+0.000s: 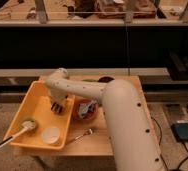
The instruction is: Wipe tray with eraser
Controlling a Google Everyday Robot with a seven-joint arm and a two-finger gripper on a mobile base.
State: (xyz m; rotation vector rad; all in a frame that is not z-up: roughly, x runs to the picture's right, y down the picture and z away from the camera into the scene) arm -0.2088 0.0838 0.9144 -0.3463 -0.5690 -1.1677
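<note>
The yellow tray (24, 107) sits on the left part of the wooden table. My white arm reaches in from the lower right, bends at an elbow above the tray's far edge and comes down into it. The gripper (56, 106) is low inside the tray, close to its right wall and near the floor. A small dark shape with light marks shows at its tip. I cannot tell whether that is the eraser or the gripper itself. The eraser shows nowhere else.
A white-handled brush with a green head (27, 124) and a white round cup (50, 134) lie at the tray's near end. A brown bowl (85, 111) stands just right of the tray. A fork (82, 135) lies in front of it. A dark bowl (105, 79) sits at the table's back.
</note>
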